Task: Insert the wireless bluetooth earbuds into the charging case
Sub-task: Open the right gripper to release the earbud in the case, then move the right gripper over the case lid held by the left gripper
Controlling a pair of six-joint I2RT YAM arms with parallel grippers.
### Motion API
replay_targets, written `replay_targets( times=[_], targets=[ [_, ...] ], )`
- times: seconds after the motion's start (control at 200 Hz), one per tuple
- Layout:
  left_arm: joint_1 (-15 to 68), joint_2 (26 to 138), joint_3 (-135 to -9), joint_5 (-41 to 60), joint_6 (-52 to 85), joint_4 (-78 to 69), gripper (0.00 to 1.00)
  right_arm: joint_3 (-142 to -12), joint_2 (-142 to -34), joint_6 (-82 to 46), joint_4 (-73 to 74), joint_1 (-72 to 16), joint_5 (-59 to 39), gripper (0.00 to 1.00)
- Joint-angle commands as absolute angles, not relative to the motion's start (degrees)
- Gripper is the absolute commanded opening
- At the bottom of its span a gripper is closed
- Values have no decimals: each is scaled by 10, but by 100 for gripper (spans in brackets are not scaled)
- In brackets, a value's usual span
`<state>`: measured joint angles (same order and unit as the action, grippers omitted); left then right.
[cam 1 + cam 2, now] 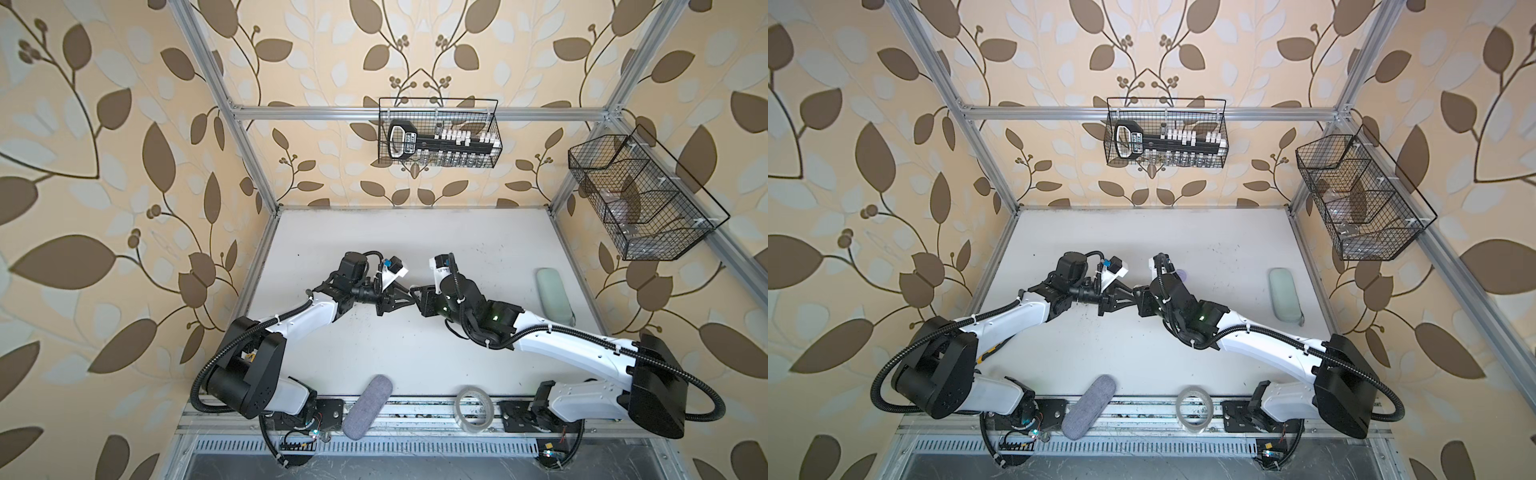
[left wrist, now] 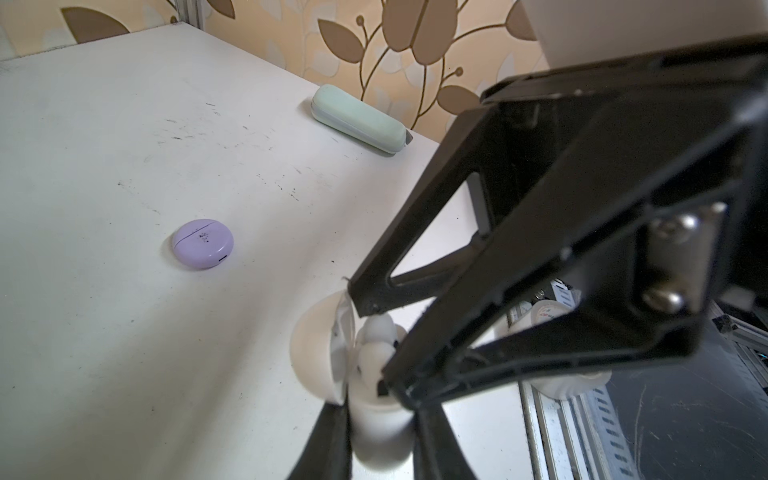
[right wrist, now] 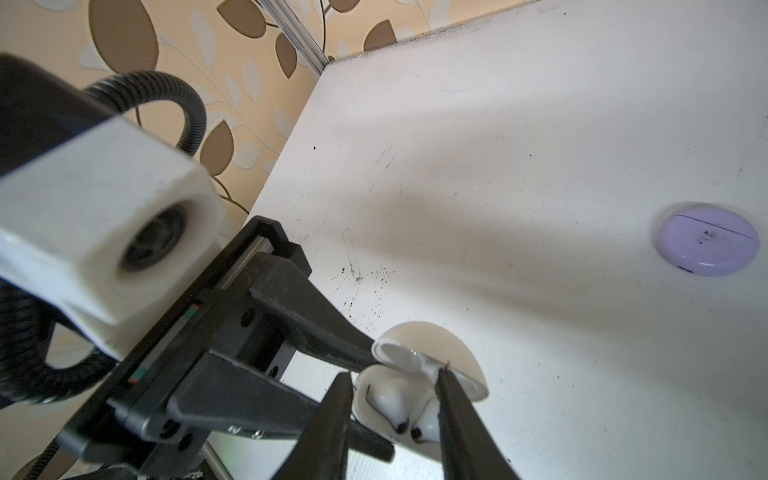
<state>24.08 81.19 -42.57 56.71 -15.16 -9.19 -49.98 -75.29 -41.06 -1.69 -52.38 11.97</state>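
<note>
Both arms meet nose to nose over the middle of the scuffed white tabletop (image 1: 415, 232), and the wrist views give us the close-up: the left gripper (image 2: 376, 409) is clamped tight on the base of the white round plastic charging case (image 2: 380, 436), whose hinged lid (image 2: 311, 357) stands flipped open. Two white stemmed plastic earbuds (image 3: 392, 401) sit side by side in that case. The right gripper (image 3: 395, 376) faces it from the opposite side, jaws narrowly parted and straddling the case mouth, one finger at the lid's edge and one beside an earbud; whether either pad is touching, I cannot tell. From above, the crossed fingers and the right wrist hide the white case in both top views. Nearby but apart, a closed lilac round puck-like case (image 2: 203, 244) lies flat. Over by the right wall sits a mint-green oblong hard case (image 1: 555, 295). At the front edge lie a grey fabric oblong pouch (image 1: 368, 407) and a clear tape roll (image 1: 473, 409), well away from the action. Black wire baskets (image 1: 438, 133) hang on the leaf-patterned wall
</note>
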Motion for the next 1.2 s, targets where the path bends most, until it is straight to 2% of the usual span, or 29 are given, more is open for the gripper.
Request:
replay_targets(
  times=[0.0, 0.76, 1.195],
  targets=[
    [246, 810, -451, 584, -168, -109, 8, -493, -740, -405, -31, -521, 120, 35],
    [256, 807, -449, 570, -195, -92, 8, -494, -698, -397, -64, -509, 129, 36],
    [275, 801, -447, 549, -224, -75, 7, -494, -646, -383, -112, -465, 115, 38]
  ],
)
